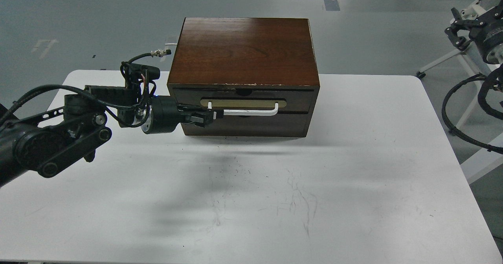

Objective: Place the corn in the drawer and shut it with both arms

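The drawer (298,99) is the upper dark brown front of a wooden box, with a tan oval plate and a white bar handle (251,113). It sits flush with the box. My left gripper (216,114) reaches in from the left, and its fingers are closed over the left end of the handle. My right gripper (456,32) is far off at the upper right, beyond the table, too small to read. The corn is out of view.
The wooden box (243,48) stands at the back middle of the white table (353,177). A plain dark panel (255,125) lies below the drawer. Black cables (452,114) and white stand legs are off the table's right edge.
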`<state>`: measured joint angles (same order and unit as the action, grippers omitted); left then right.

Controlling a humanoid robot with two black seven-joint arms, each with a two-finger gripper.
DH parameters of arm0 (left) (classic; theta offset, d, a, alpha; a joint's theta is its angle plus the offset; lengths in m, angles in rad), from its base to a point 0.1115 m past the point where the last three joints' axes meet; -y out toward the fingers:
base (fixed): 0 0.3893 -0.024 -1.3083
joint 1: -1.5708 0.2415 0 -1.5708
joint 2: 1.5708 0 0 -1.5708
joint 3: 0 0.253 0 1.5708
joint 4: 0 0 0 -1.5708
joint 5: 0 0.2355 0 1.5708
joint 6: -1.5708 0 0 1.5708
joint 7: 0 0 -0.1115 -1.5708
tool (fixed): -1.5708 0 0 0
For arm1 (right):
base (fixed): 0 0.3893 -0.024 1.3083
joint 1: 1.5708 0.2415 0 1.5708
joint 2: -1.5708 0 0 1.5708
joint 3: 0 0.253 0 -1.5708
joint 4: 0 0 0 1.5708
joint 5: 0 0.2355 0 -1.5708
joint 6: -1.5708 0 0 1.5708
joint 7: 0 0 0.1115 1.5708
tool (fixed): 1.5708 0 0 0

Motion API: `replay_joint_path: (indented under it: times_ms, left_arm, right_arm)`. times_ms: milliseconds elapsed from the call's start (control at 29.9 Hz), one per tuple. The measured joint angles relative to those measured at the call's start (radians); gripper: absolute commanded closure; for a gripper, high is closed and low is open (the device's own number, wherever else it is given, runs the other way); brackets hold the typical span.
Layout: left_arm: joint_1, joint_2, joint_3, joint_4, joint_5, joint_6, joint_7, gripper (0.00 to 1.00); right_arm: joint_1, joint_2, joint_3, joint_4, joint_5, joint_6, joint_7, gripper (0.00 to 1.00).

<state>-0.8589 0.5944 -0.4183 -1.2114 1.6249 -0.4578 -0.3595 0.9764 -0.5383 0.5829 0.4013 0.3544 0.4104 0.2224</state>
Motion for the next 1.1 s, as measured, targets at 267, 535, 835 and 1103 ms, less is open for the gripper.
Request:
replay_joint_path:
  times_ms: [267, 535, 835, 1103]
  left_arm:
    - [-0.001, 0.007, 0.0, -0.069, -0.032, -0.012, -0.01, 1.0]
    - [-0.018, 0.039, -0.024, -0.089, -0.254, -0.028, -0.062, 0.66]
    - [-0.04, 0.069, -0.103, 0.06, -0.952, -0.023, -0.083, 0.18]
    - [-0.051, 0.062, -0.121, 0.342, -1.525, -0.031, -0.082, 0.02]
  right_arm:
    - [0.003, 0.0, -0.005, -0.009, 0.0, 0.003, -0.003, 0.0]
    - [0.008, -0.009, -0.003, -0.006, 0.0, 0.009, -0.002, 0.0]
    - [0.005, -0.015, 0.001, -0.004, 0.0, 0.024, 0.003, 0.0]
    - [-0.003, -0.008, 0.049, -0.006, 0.003, 0.031, 0.004, 0.0]
